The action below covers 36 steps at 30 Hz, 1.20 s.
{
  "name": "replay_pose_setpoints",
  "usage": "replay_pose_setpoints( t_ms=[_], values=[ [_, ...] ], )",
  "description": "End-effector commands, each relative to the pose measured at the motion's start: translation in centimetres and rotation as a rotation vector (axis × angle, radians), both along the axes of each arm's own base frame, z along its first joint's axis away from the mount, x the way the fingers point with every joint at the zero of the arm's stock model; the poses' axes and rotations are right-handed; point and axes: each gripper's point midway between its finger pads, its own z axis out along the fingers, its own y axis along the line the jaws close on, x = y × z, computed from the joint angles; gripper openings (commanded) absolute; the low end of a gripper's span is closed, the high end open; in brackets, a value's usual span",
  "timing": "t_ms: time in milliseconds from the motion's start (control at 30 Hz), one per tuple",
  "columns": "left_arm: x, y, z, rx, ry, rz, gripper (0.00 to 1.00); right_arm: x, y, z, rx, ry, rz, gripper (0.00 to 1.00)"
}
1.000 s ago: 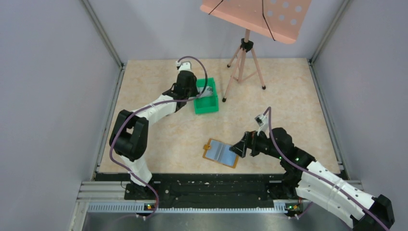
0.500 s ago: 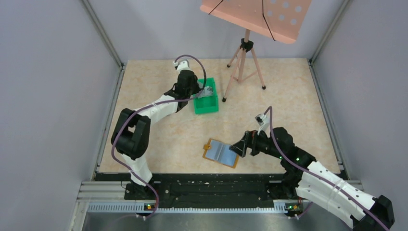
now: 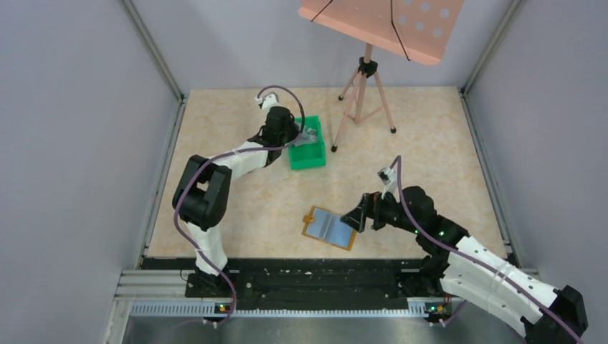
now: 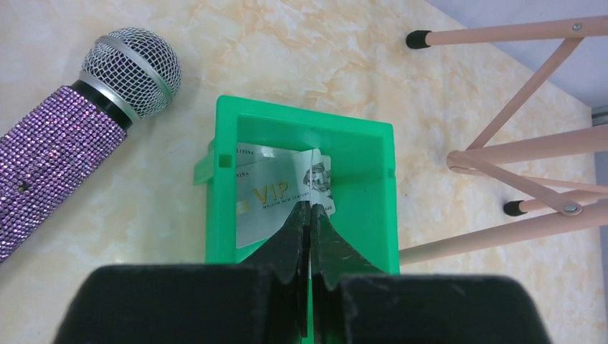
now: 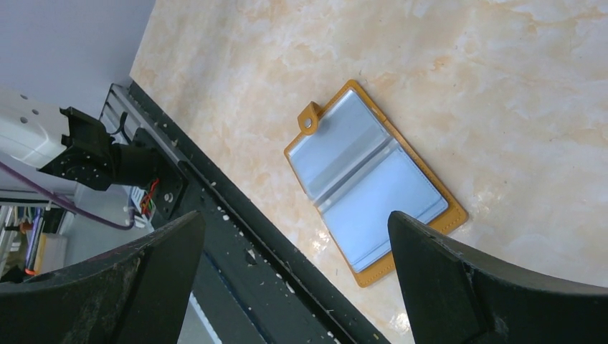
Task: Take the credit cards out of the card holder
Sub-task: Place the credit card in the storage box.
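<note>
On the table's near side, the card holder lies open, pockets apparently bare.
Its long axis runs 10 to 4 o'clock; the right tool, spread wide and empty, hovers at its 3 o'clock. Credit cards lie in the green bin at 12, under the shut left tool.

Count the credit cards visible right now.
3 that I can tell apart, one held edge-on in the left tool and two overlapping in the green bin: a VIP-printed card on top, a second card peeking out at its left. More may lie hidden beneath; the card holder's pockets look empty.
</note>
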Motion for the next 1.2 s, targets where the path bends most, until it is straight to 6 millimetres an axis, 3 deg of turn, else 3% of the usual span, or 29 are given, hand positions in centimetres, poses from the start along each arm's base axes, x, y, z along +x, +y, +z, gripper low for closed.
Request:
replay_pose_setpoints(
  t_ms=[0, 733, 933, 1167],
  values=[
    [1.5, -0.2, 0.9, -0.086, -0.04, 0.02, 0.0, 1.0, 0.5, 3.0, 0.039, -0.071, 0.0, 0.99],
    [2.9, -0.8, -3.3, -0.087, 0.074, -0.016, 0.0, 1.3, 0.4, 3.0, 0.03, -0.073, -0.019, 0.99],
    [3.1, -0.6, -3.3, -0.054, 0.094, -0.015, 0.0, 1.5, 0.5, 3.2, 0.027, -0.072, -0.017, 0.99],
    [3.2, 0.0, -2.5, -0.012, 0.095, -0.002, 0.1, 1.5, 0.7, 3.1, 0.028, -0.071, -0.011, 0.99]
  ],
)
